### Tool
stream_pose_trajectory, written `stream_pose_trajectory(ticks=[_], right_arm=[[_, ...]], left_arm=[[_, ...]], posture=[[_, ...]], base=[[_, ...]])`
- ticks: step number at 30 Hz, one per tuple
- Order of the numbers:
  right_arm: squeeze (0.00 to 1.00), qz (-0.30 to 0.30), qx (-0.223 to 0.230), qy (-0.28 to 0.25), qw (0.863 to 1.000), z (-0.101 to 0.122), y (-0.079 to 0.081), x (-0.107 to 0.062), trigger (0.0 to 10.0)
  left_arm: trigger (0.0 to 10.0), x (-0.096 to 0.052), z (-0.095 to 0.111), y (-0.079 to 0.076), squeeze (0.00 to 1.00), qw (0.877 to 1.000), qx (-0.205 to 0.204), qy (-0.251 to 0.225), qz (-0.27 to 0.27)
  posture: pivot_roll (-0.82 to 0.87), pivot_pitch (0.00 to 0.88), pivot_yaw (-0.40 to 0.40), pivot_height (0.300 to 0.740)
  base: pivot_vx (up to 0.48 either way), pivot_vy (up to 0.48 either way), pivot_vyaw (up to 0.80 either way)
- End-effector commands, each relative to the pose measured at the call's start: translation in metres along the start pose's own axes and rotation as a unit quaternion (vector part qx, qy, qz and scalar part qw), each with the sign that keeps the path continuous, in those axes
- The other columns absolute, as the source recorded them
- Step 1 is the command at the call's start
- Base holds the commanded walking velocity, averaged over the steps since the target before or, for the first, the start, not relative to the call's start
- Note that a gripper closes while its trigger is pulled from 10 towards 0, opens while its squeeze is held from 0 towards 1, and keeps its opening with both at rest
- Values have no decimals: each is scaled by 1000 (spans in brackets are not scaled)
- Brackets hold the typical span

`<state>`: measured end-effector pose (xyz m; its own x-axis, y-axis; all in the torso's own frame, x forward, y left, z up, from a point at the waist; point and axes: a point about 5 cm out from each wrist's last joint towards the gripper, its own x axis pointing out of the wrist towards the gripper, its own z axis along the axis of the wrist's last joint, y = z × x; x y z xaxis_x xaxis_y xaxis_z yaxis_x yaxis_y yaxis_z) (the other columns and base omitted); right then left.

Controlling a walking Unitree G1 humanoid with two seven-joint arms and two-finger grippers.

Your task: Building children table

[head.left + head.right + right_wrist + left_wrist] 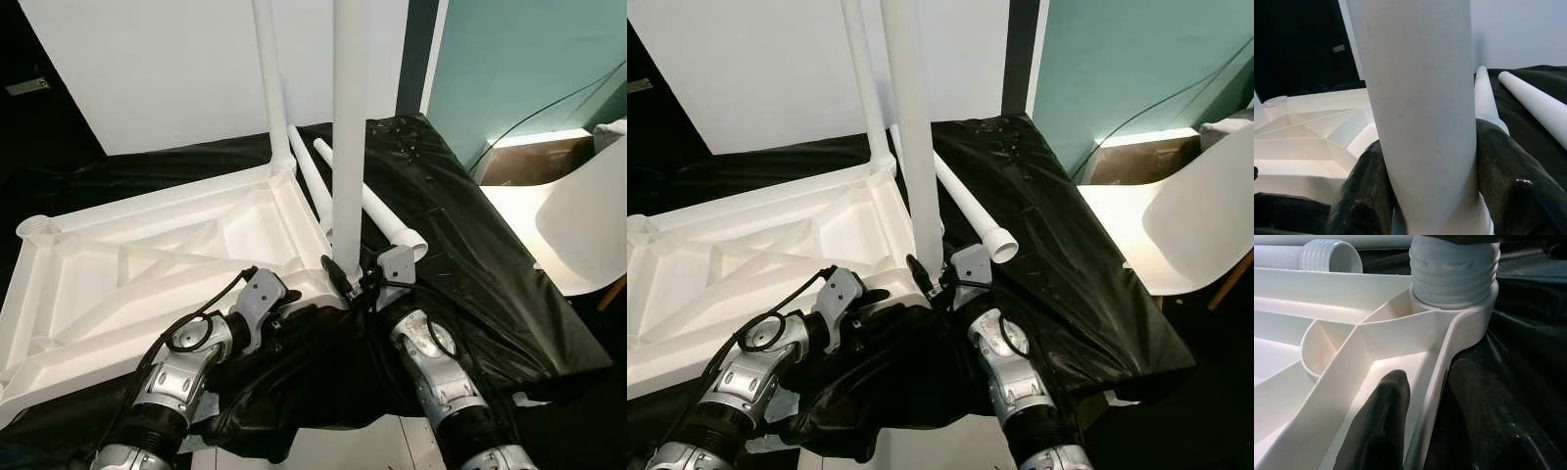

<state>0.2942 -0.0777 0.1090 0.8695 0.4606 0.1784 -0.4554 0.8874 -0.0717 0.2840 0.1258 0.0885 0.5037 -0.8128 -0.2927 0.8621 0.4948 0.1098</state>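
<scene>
— Where is the white plastic ribbed tabletop (147,264)?

— Upside down on the black plastic sheet (470,255), ribs facing up. One white round leg (271,83) stands in its far corner socket.

— And the right gripper (1425,196)?

— Its two black fingers (1508,176) are clenched on a second upright white plastic tube leg (348,127), low down, one finger on each side. That leg stands in the near corner socket, its threaded end still partly showing above the collar.

— The left gripper (1425,431)?

— It straddles the tabletop's rim wall beside that socket, one finger inside, one outside, pinching the edge.

— Anything else?

— Two loose white tube legs (377,211) lie on the sheet behind; a white moulded chair (578,225) stands at the right.
</scene>
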Motion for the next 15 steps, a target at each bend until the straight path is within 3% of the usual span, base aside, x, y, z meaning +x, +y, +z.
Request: stream_pose_trajectory(ticks=[1, 5, 6, 7, 9, 10, 11, 15], right_arm=[[0, -62, 14, 49, 997, -18, -16, -12, 0], [0, -39, 28, 56, 997, -19, -9, -10, 0], [0, -29, 33, 59, 997, -19, -5, -9, 5686], [0, -5, 27, 52, 998, -16, -3, -6, 10000], [0, 8, 19, 46, 999, -13, -2, -3, 10000], [600, 18, 15, 40, 999, -10, -5, 0, 10000], [1000, 42, 13, 33, 999, -5, -10, 5, 10000], [1000, 95, 6, 24, 995, 5, -20, 13, 10000]], left_arm=[[10000, -6, -19, -7, 0, 999, -20, 42, -15], [10000, -7, -20, -7, 0, 999, -20, 44, -15], [10000, -7, -20, -7, 0, 999, -20, 45, -15], [10000, -6, -20, -7, 0, 999, -19, 45, -15], [10000, -6, -19, -6, 0, 999, -18, 45, -16], [10000, -5, -19, -6, 0, 999, -18, 44, -16], [10000, -4, -18, -6, 0, 999, -17, 43, -18], [10000, -2, -16, -6, 0, 999, -17, 42, -20]], posture=[[15, 0, 52, 740], [12, 0, 56, 740], [12, 0, 56, 740], [3, 0, 63, 740], [2, 0, 65, 740], [1, 0, 64, 740], [-2, 0, 66, 740], [-7, 0, 65, 740]], base=[[0, 0, 0], [0, 0, 0], [0, 0, 0], [0, 0, 0], [0, 0, 0], [0, 0, 0], [0, 0, 0], [0, 0, 0]])
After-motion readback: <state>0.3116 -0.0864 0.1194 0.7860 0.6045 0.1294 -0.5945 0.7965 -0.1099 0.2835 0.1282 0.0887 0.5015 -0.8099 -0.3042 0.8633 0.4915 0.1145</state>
